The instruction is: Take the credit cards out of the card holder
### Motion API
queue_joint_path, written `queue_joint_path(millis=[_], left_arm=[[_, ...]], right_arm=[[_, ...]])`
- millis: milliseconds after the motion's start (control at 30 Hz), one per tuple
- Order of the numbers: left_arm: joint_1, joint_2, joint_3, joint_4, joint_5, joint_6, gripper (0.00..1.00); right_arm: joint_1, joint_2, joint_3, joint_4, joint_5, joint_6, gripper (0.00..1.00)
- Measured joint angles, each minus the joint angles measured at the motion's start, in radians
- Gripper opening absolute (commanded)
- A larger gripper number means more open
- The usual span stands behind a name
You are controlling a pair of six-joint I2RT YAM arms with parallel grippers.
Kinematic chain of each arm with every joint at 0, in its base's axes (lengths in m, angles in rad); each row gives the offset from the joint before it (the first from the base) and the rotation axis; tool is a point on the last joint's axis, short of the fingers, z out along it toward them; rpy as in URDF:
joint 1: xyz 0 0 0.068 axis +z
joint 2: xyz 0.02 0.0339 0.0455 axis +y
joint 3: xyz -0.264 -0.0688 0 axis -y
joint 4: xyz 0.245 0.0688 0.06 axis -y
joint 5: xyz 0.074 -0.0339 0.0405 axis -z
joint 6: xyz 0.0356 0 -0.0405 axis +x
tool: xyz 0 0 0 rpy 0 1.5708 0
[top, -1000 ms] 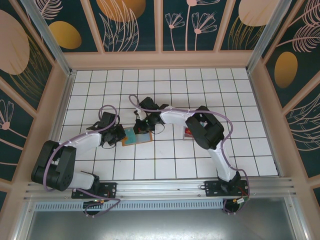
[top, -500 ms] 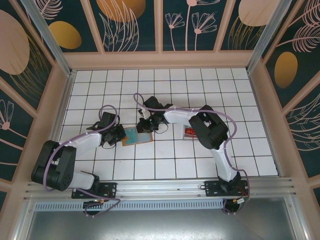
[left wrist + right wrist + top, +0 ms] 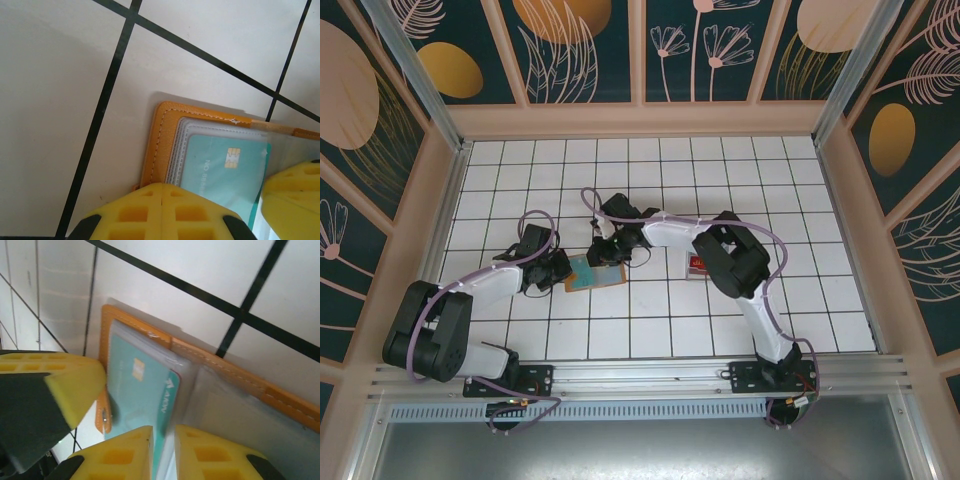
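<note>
A: See the left claw (image 3: 558,270)?
B: Yes. Pressed together, tip to tip, no gap at all. Hangs right over the near edge of the card holder (image 3: 592,273). Cannot tell if touching it.
A: And the right claw (image 3: 163,434)?
B: Spread just a little. Only a thin gap between the yellow pads (image 3: 112,456). Points down at one edge of the teal card (image 3: 135,385).
A: Where to find the card holder?
B: Right under both claws' tips, lying open and flat on the white tiled table (image 3: 650,330). Reaches from the left claw across to the right claw.
A: Any card inside?
B: Yes, the teal card, tucked in a clear pocket (image 3: 182,150), just ahead of the left claw and close beside the right claw's pads.
A: And the edges?
B: Look past the card, away from each claw: an orange rim (image 3: 160,145) with white stitches, rounded at the corner, flat on the tile. Then bare tile and a black line (image 3: 100,115).
A: Room to move?
B: Lots. Bare tiles all round both claws, walls (image 3: 640,120) well apart. Tight only between the claws themselves, very near each other over the holder. Also a small red thing (image 3: 694,264) off to the right of the right claw, partly under that arm.
</note>
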Motion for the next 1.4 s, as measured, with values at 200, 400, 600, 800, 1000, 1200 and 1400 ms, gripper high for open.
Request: queue_joint_path(millis=[200, 400, 600, 800, 1000, 1200, 1400], left_arm=[[0.0, 0.0, 0.0, 0.0, 0.001, 0.0, 0.0], [0.0, 0.0, -0.002, 0.004, 0.001, 0.0, 0.0], [0.0, -0.001, -0.006, 0.01, 0.002, 0.0, 0.0], [0.0, -0.002, -0.006, 0.011, 0.0, 0.0, 0.0], [0.0, -0.002, -0.006, 0.01, -0.001, -0.001, 0.0], [0.0, -0.002, -0.006, 0.01, 0.0, -0.001, 0.0], [0.0, -0.002, -0.006, 0.011, 0.0, -0.001, 0.0]], right_arm=[[0.002, 0.002, 0.004, -0.003, -0.01, -0.001, 0.19], [0.009, 0.01, 0.022, -0.017, -0.019, -0.007, 0.18], [0.009, 0.014, 0.023, -0.02, -0.017, -0.011, 0.01], [0.007, 0.014, 0.017, -0.015, -0.016, -0.018, 0.0], [-0.01, -0.014, -0.038, 0.024, -0.018, -0.01, 0.0], [-0.04, -0.042, -0.077, 0.024, -0.018, -0.006, 0.0], [-0.041, -0.042, -0.079, 0.028, -0.02, -0.004, 0.1]])
